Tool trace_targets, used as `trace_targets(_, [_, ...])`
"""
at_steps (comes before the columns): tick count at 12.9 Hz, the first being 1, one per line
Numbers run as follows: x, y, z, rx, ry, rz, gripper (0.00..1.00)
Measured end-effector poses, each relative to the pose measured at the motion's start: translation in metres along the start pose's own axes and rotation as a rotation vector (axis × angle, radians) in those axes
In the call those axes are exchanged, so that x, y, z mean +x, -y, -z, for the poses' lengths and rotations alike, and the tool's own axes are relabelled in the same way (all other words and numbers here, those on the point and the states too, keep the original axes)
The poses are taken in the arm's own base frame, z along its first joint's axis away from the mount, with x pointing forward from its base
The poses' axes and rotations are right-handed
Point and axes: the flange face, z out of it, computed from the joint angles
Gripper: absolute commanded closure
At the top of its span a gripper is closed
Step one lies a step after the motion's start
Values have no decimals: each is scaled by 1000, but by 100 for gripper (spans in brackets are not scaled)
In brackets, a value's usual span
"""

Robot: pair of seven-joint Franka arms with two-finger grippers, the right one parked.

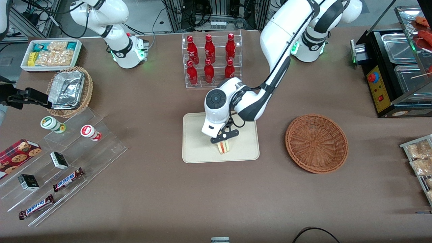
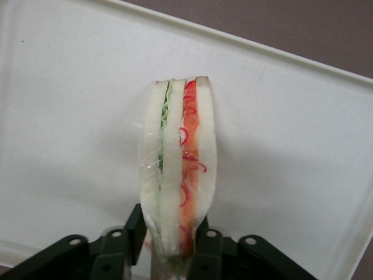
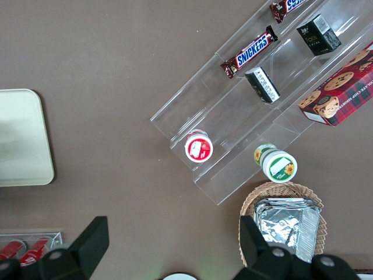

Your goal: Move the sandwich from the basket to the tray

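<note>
On a brown worktop (image 1: 152, 189), the left arm's tool (image 1: 224, 139) pinches the wrapped sandwich (image 1: 223, 147) upright between its fingers (image 2: 133, 233) over the cream tray (image 1: 197, 148), while the reddish-brown wicker basket (image 1: 316, 143) sits empty nearby toward the working arm's end.

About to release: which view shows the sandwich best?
Left wrist view: the sandwich is large in it, held in the gripper over the tray. The front view shows it small, under the gripper. The right wrist view shows the tray's end but not the sandwich.
</note>
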Motion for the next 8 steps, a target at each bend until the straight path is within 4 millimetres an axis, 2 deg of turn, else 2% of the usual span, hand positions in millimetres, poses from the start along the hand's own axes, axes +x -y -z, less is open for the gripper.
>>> trace_targets(2, [9, -3, 15, -18, -13, 9, 0])
trace_targets(3, [15, -4, 29, -15, -14, 17, 0])
trace_targets(6, [26, -5, 88, 10, 7, 4, 0])
trace_targets(8, [35, 4, 128, -1, 22, -56, 0])
